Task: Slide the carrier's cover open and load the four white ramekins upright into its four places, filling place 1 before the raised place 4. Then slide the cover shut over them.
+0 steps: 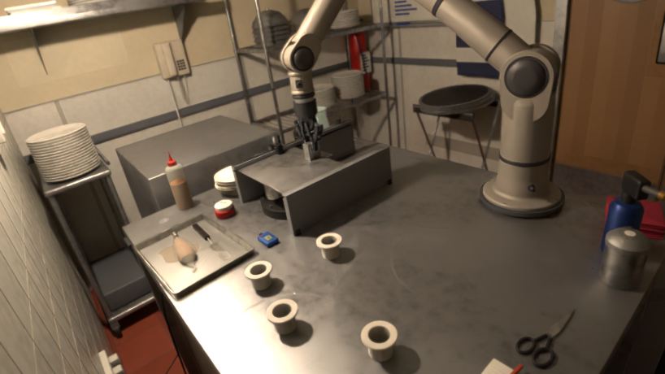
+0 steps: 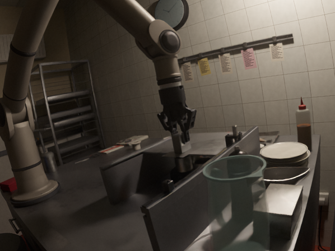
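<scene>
The carrier's inside is mostly hidden under its flat grey cover (image 1: 297, 170); only a dark opening at the left end shows a round stand. The carrier (image 1: 321, 181) sits at the back of the steel table. A small upright handle (image 1: 310, 151) (image 2: 178, 143) rises from the cover. My gripper (image 1: 310, 137) (image 2: 177, 131) points straight down and is closed on that handle. Four white ramekins stand upright on the table in front: one near the carrier (image 1: 329, 245), two towards the left edge (image 1: 258, 274) (image 1: 282, 315), and one nearest the front (image 1: 379, 339).
Behind the carrier stand a wire rack with plates (image 1: 346, 83) and a steel box (image 1: 195, 149). A tray (image 1: 195, 253), a sauce bottle (image 1: 178, 182), a red tin (image 1: 224, 209) and a blue tag (image 1: 268, 239) lie left. Scissors (image 1: 544, 342) and a canister (image 1: 623, 258) lie right.
</scene>
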{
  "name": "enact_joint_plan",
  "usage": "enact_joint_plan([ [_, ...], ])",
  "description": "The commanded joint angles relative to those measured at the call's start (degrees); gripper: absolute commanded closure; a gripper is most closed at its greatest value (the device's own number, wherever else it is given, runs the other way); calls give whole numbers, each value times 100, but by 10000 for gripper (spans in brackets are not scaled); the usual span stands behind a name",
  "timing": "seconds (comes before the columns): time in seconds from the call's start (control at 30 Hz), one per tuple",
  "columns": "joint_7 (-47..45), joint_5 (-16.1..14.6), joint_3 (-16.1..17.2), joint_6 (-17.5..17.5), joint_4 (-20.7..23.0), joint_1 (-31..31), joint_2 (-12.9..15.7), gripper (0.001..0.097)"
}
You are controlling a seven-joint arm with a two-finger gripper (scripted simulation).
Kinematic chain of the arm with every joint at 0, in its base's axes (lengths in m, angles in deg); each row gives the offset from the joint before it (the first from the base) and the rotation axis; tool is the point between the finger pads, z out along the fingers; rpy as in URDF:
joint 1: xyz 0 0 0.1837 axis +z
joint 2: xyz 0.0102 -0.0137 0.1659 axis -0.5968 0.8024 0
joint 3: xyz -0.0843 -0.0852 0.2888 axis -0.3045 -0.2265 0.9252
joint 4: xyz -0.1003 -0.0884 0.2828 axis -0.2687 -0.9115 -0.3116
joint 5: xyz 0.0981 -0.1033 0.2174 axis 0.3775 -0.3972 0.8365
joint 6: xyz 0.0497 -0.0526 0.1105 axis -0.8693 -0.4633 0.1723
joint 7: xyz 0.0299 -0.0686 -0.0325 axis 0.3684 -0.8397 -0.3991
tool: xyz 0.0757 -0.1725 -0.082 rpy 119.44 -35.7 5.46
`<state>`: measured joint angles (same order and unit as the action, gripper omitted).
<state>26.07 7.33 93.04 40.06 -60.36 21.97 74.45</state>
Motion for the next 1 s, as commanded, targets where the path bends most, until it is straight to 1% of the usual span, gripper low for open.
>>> enact_joint_plan([
  [0.0,-5,-10,-25,-26,-20,-16,-7,901],
  [0.97,-160,-132,-48,186,-382,-421,-128,901],
])
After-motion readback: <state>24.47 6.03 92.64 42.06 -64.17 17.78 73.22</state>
